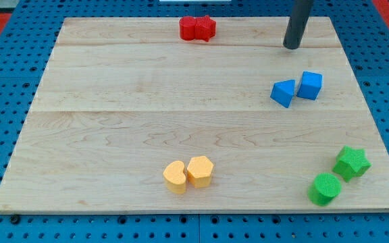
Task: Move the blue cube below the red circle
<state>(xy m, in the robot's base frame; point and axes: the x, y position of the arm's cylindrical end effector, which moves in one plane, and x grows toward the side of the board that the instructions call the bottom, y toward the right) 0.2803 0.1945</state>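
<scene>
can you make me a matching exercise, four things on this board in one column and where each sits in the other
Things:
1. blue cube
2. red blocks
3. yellow blocks
4. my tip

Places:
A. top edge, near the middle
B. bottom, near the middle
C. above the blue cube, not touching
D. view's right, beside the blue triangle

Pairs: 1-D, 2-A, 3-B, 4-C

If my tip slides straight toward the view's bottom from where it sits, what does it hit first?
Probably the blue cube. My tip sits above it, slightly to the view's left, so contact may be glancing, or it could catch the blue triangular block touching the cube's left side instead.
</scene>
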